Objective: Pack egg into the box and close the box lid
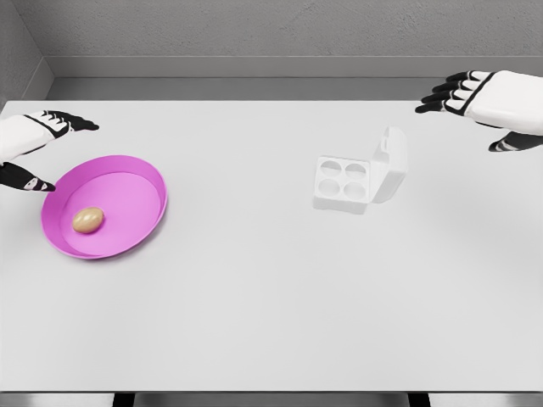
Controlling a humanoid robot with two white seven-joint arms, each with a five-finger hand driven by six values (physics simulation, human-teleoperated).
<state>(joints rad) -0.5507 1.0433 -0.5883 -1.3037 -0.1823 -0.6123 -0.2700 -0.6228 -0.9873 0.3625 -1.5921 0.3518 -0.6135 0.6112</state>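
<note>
I see a wide white table [271,322] filling most of the head view, with a grey wall behind it. On its left part sits a magenta plate [136,174], round with a raised rim, and the egg [88,220] lies inside it, toward the near-left part of the dish, pale tan and resting on its side. Right of centre, well apart from the plate, stands the white egg box [343,182]. Its tray shows four round cups, all of them bare, and its lid [390,165] stands up, hinged along the tray's right side and tilted a little away from the cups.

My right hand [488,102] hovers at the upper right, above and to the right of the box, touching nothing. Its dark-tipped fingers are spread and loosely extended, pointing left, with the thumb hanging lower. My left hand [34,144] comes in at the left edge, just beside the plate's far-left rim. Its fingers are also spread and hold nothing, the thumb tip close to the rim; I cannot tell whether it touches.
</note>
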